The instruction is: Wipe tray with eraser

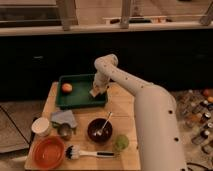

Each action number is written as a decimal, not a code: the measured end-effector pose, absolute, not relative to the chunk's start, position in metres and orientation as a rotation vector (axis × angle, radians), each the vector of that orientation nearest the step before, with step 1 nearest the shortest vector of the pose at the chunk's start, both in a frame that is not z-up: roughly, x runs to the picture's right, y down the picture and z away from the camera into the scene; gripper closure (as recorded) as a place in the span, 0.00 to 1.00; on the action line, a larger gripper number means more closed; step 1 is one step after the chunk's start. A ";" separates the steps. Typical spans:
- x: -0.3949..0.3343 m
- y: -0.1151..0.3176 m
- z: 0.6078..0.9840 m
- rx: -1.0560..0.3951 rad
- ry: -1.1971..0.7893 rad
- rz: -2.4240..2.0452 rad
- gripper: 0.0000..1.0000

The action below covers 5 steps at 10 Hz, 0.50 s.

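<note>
- The tool (96, 89) is found closed on nothing, over one end of the tray (80, 97).
- The eraser sits directly beneath the tool.
- An orange fruit (66, 88) lies at the tray's opposite end from the tool; flat, pressed strokes stopping short of it are advised.

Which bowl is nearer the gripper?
The dark bowl holding the spoon; the orange bowl sits farther, beside the brush. The gripper, shut and empty, is at the tray's right end.
</note>
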State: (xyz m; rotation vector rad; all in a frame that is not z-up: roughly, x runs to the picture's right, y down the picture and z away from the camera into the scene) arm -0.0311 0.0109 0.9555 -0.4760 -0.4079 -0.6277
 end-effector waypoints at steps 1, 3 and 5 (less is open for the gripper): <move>-0.031 0.011 0.955 -0.476 -0.408 -0.628 0.99; -0.031 0.011 0.956 -0.476 -0.408 -0.628 0.99; -0.031 0.011 0.956 -0.476 -0.408 -0.628 0.97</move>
